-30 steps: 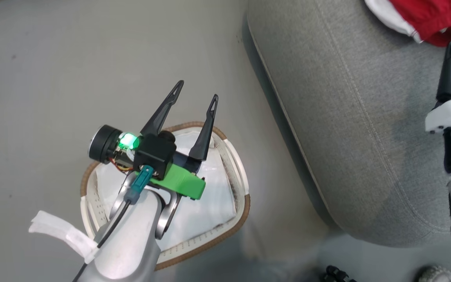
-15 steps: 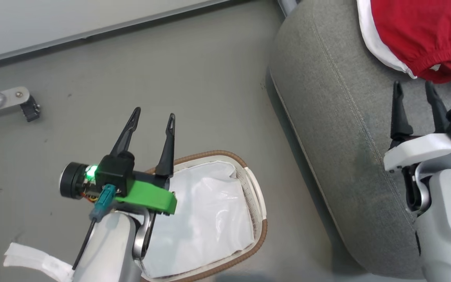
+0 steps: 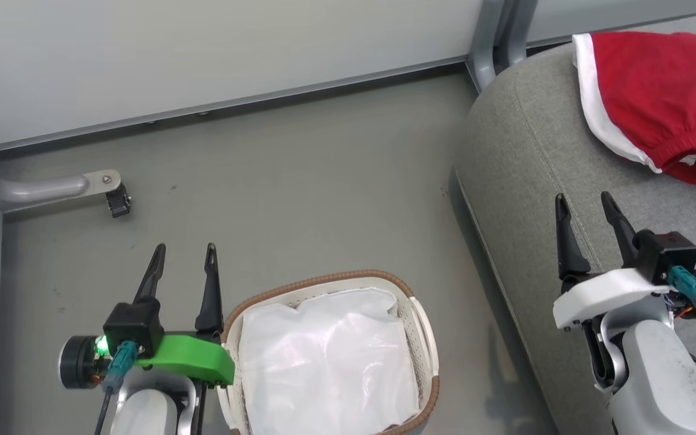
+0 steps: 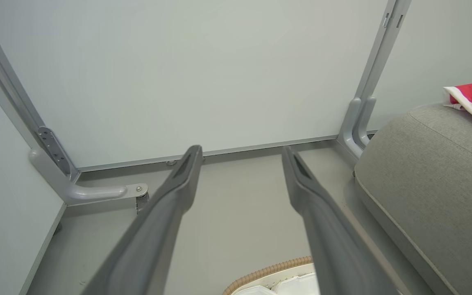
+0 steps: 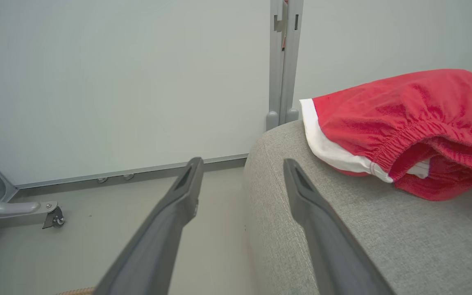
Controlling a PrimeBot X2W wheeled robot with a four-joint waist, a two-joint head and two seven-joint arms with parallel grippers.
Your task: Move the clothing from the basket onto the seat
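Note:
The red clothing (image 3: 656,96) with its white trim band lies crumpled on the grey seat (image 3: 541,163) at the upper right, and shows too as clothing (image 5: 408,123) on the seat (image 5: 342,221) in the right wrist view. The white basket (image 3: 423,326) with brown rim stands on the floor at bottom centre, holding only a white liner. My left gripper (image 3: 183,254) is open over the floor just left of the basket. My right gripper (image 3: 583,205) is open above the seat, below the clothing and apart from it. Both hold nothing.
A pale wall panel (image 3: 203,54) with a grey metal frame runs along the back. A frame foot with a small caster (image 3: 118,202) juts onto the floor at the left. A grey post (image 3: 493,42) stands beside the seat's far corner.
The camera has tilted up, so wall and frame came into view. My left gripper has drawn off the basket to its left side. My right gripper has pulled back from the clothing.

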